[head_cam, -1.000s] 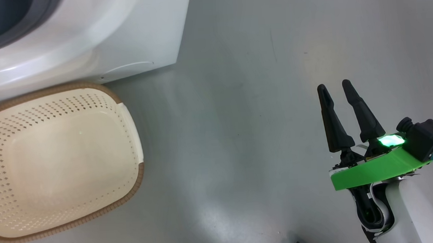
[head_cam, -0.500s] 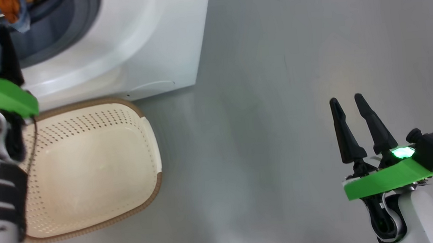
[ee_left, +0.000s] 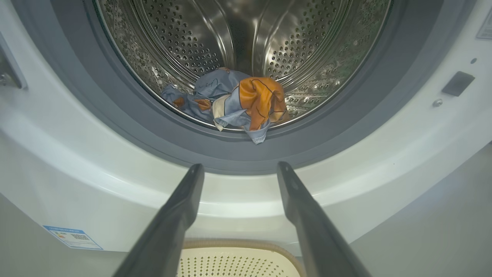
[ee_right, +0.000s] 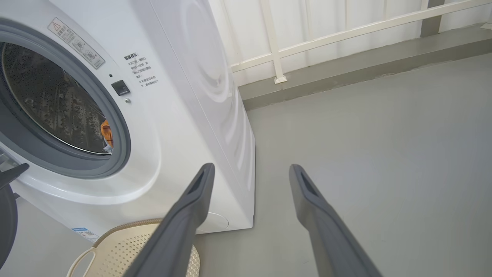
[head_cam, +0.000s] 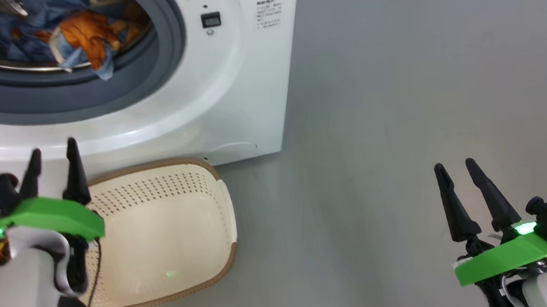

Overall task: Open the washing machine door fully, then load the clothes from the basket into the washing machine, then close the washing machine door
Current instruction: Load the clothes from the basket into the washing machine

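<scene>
Here one basket (head_cam: 185, 187); one washing machine (head_cam: 249, 78)

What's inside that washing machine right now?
A small heap of clothes, blue, orange and cream, lies at the front of the steel drum; one blue corner hangs onto the grey rubber ring. Whatever lies beneath the heap is covered.

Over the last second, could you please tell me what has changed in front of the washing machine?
The left gripper has drawn back from the washing machine, open and empty, to near the basket; the head view itself tilted up. The basket stays empty, the right gripper open.
</scene>
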You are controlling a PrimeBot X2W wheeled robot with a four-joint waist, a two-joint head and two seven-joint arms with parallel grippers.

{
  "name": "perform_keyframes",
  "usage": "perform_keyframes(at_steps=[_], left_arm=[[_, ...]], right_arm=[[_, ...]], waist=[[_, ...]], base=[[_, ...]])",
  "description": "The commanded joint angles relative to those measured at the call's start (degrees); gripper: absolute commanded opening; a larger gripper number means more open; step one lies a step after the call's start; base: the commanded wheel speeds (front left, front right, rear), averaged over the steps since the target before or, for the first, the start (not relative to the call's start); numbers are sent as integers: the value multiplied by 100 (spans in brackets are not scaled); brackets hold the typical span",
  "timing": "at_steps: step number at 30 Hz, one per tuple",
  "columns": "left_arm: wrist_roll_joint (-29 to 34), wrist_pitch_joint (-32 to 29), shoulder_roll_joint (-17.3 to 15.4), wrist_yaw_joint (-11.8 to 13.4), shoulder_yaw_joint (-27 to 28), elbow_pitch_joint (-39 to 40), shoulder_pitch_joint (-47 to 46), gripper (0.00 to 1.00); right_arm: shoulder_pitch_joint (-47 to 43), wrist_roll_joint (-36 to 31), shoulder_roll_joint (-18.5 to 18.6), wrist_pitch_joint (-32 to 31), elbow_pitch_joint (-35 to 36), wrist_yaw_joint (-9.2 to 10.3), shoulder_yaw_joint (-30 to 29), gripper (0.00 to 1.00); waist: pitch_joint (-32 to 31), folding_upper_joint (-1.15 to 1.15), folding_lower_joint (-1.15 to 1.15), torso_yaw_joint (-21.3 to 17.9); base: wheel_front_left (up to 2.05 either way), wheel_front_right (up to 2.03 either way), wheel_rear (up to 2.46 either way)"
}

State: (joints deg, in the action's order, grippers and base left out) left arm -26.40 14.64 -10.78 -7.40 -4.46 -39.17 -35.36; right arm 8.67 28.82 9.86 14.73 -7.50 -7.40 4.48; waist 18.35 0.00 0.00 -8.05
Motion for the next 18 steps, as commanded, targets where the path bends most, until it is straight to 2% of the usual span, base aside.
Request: perform_keyframes(at_steps=[1,18], left_arm=[[74,36,-139,-9,196,240,208,100],[380,36,84,-9,436,1327,2116,100]], right_arm=[[-152,35,138,27,111,-9,50,100],[-962,121,391,27,84,-9,-171,100]], waist=[[-390,0,0,266],[-1415,0,0,541]], base=[[0,0,0],[0,0,0]])
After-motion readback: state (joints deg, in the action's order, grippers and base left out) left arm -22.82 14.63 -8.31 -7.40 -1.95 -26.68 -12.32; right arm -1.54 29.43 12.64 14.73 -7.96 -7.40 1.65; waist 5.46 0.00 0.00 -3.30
